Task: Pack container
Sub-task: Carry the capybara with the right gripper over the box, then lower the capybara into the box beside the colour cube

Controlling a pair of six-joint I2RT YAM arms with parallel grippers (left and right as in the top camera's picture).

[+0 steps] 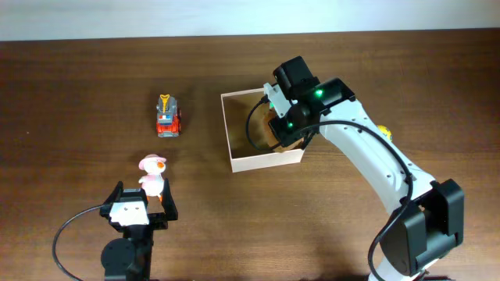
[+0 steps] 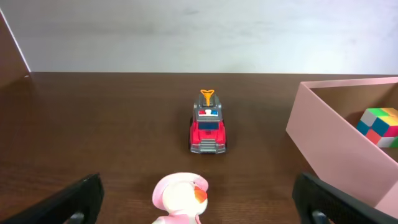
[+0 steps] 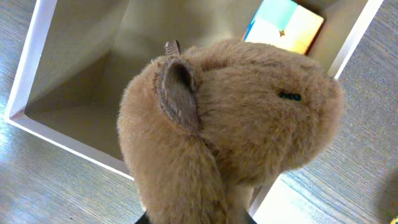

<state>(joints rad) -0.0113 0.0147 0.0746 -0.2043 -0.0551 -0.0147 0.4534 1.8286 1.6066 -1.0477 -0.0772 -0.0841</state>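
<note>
— Where the brown surface [image 1: 78, 78] carries the container [image 1: 266, 161], what hangs above it?
— The right arm [image 1: 367, 156], its fingers clamped on a brown plush toy [image 3: 249, 124] over it.
— And smaller things?
— A toy truck [image 2: 209, 127] stands left of the container; a duck [image 2: 180, 196] sits between the wide-spread left fingers [image 2: 74, 199]; a colored cube [image 2: 380, 124] lies inside.

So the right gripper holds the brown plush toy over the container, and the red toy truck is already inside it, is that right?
Not quite. In the overhead view the red toy truck stands on the table, outside the container. The right gripper does hold the brown plush toy over it.
</note>
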